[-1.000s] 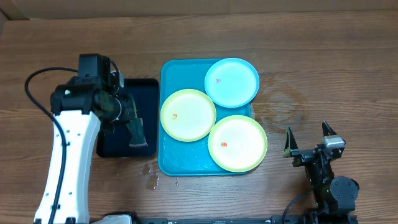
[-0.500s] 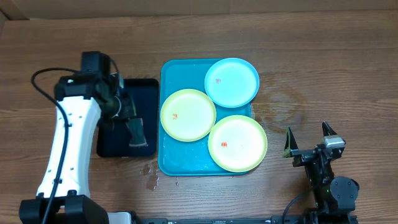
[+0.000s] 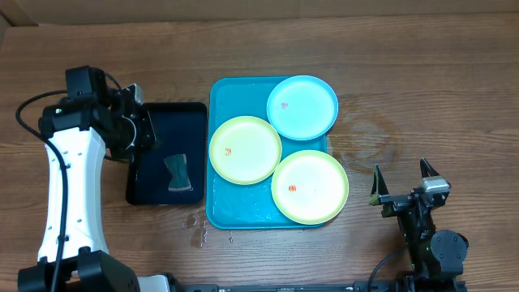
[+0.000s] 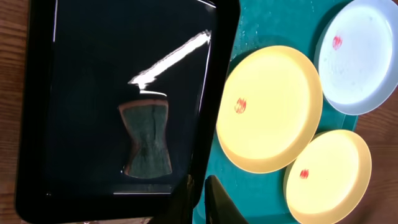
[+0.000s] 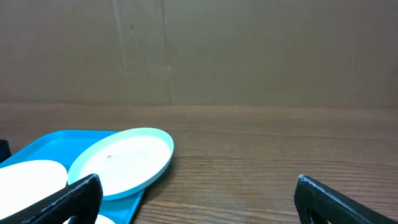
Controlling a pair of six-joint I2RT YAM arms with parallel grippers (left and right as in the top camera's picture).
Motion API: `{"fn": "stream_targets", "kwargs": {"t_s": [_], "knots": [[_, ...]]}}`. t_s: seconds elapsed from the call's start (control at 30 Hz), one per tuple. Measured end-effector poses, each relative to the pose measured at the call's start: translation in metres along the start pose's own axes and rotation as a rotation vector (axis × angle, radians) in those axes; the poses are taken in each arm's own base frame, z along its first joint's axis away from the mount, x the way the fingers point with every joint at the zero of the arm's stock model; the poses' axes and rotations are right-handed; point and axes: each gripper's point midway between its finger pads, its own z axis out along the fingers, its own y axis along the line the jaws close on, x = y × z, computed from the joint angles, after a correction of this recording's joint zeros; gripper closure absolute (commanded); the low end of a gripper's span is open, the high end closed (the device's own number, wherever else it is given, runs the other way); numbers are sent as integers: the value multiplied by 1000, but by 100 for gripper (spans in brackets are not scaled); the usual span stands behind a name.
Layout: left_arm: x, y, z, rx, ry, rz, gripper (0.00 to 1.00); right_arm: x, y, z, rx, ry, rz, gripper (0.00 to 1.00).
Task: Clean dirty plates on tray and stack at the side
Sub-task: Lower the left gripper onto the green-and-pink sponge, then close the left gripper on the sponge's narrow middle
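The turquoise tray (image 3: 220, 208) holds three plates with red specks: a light blue one (image 3: 302, 107) at the back and two yellow-green ones (image 3: 245, 149) (image 3: 309, 186). The left wrist view looks down on the tray (image 4: 255, 186) and all three plates (image 4: 268, 109) (image 4: 360, 56) (image 4: 329, 177). My left gripper (image 3: 146, 130) (image 4: 202, 202) hangs shut and empty over the left part of the black tray. My right gripper (image 3: 401, 183) (image 5: 199, 199) stands wide open and empty, right of the tray. The blue plate (image 5: 121, 162) lies ahead of it to the left.
A black tray (image 3: 166, 130) (image 4: 74, 93) sits left of the turquoise one, with a dark green sponge (image 3: 176, 173) (image 4: 146, 140) lying in it. Water drops (image 3: 195, 223) spot the wood in front. A cardboard wall (image 5: 199, 50) backs the table.
My left arm has pulled back to the left, away from the sponge, which stays lying in the black tray. The right arm and plates have not moved.
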Motion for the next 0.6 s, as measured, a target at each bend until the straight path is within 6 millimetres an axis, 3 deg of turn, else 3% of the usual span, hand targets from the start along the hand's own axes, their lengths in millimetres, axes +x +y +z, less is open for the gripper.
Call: {"fn": "stream_targets", "kwargs": {"t_s": [0.37,0.6], "knots": [[6,-13,10,-37,20,69,74,0,0,0,0,0,0,0],[20,-35,32,-81,79,152,64,0,0,0,0,1,0,0]]}}
